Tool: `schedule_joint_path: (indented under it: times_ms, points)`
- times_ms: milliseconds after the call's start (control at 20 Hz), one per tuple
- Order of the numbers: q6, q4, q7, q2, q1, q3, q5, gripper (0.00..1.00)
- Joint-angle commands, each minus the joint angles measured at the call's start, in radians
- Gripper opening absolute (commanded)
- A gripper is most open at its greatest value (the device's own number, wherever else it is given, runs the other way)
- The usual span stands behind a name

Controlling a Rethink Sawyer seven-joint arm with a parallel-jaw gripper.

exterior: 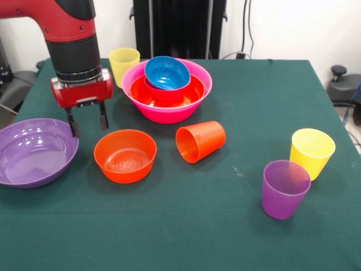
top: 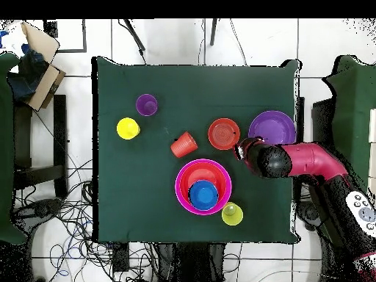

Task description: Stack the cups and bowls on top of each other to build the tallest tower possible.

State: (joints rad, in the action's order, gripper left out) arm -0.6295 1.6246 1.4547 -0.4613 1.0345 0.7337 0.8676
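Note:
My gripper [exterior: 88,123] [top: 240,152] hangs open and empty between the wide purple bowl [exterior: 34,151] [top: 272,128] and the small orange bowl [exterior: 125,155] [top: 224,134], just above the cloth. The tower's base, the big pink bowl [exterior: 169,114] [top: 179,187], holds a wide orange bowl [exterior: 192,93] with a blue bowl [exterior: 167,72] [top: 203,194] tilted on top. An orange cup [exterior: 200,141] [top: 183,145] lies on its side. One yellow cup [exterior: 124,65] [top: 232,214] stands behind the pink bowl. Another yellow cup [exterior: 312,152] [top: 128,128] and a purple cup [exterior: 285,189] [top: 147,104] stand upright together.
Everything rests on a green cloth-covered table [exterior: 248,101] [top: 125,198]. A black stand [exterior: 180,28] rises behind its far edge. The purple bowl lies close to the table's side edge. A cardboard box [top: 40,62] and cables lie on the floor around the table.

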Motion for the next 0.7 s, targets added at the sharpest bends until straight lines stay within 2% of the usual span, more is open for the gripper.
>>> schedule_joint_path:
  times_ms: [50, 450, 700]
  points:
    - [0.042, -0.082, -0.057, 0.073, -0.035, -0.087, 0.082, 1.0]
    - [0.007, -0.154, -0.152, 0.087, -0.007, -0.064, 0.072, 1.0]
    - [-0.032, -0.148, -0.19, 0.044, 0.012, -0.05, 0.05, 1.0]
